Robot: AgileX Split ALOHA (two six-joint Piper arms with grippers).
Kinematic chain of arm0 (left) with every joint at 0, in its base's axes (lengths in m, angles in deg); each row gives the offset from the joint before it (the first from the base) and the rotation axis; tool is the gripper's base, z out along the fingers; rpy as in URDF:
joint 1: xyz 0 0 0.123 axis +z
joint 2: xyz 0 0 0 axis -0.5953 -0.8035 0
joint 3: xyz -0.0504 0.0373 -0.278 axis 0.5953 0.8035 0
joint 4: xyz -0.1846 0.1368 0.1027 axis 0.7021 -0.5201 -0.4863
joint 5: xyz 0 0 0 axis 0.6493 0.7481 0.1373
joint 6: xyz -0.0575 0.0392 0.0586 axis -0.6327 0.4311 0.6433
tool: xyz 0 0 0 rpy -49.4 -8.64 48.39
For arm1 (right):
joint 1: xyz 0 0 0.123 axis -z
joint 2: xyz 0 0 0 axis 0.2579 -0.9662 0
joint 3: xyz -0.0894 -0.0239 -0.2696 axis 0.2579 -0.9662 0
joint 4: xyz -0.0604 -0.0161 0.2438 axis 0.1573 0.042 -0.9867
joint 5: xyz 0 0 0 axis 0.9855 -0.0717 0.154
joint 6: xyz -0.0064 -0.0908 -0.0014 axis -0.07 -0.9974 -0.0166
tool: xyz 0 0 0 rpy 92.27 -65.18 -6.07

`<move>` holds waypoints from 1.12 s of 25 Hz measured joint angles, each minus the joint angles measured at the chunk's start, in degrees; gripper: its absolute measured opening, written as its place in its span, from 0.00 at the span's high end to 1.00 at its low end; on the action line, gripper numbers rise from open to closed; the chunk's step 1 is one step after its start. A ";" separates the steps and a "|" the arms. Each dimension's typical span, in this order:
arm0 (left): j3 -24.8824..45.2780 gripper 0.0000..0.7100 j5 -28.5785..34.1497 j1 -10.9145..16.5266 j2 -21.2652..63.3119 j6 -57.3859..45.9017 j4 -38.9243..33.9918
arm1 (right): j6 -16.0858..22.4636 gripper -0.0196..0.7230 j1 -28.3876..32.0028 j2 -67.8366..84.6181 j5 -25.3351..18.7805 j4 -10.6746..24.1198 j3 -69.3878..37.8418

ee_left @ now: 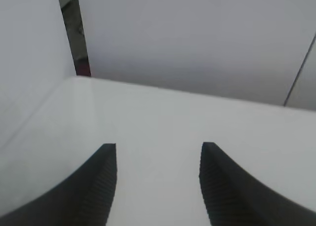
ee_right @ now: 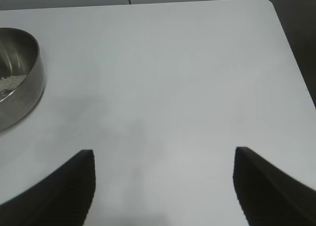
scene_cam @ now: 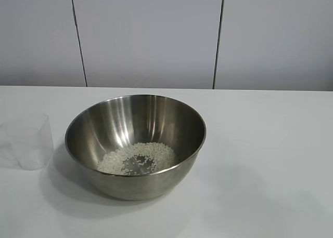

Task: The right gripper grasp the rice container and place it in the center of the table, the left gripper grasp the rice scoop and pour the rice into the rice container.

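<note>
White tabletop point(scene_cam: 270, 144) carries bowl point(scene_cam: 135, 144) with rice point(scene_cam: 138, 158), cup point(scene_cam: 27, 142) beside; left end effector point(ee_left: 158, 181) and right end effector point(ee_right: 163, 186) gape empty.

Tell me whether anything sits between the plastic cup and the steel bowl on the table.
Nothing visible does. The plastic cup stands on the white table just beside the steel bowl, with only a narrow strip of bare tabletop between them. The rice already lies in the bowl's bottom.
</note>
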 joint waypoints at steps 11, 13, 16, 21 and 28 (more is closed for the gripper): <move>-0.26 0.47 19.54 -7.73 43.22 -33.33 -24.86 | 0.00 0.25 0.00 0.00 0.00 0.00 0.00; 0.52 0.47 25.80 -11.95 49.23 -34.91 -24.27 | 0.00 0.25 0.00 0.00 0.00 0.00 0.00; 1.33 0.47 33.05 -18.66 59.31 -35.45 -20.04 | 0.00 0.25 0.00 0.00 0.06 0.00 0.00; 3.32 0.46 47.95 -28.94 74.13 -33.37 -13.86 | 0.00 0.25 0.00 0.00 0.00 0.00 0.00; 5.55 0.46 78.59 -36.66 90.15 -4.28 12.48 | 0.00 0.25 0.00 0.00 0.00 0.00 0.00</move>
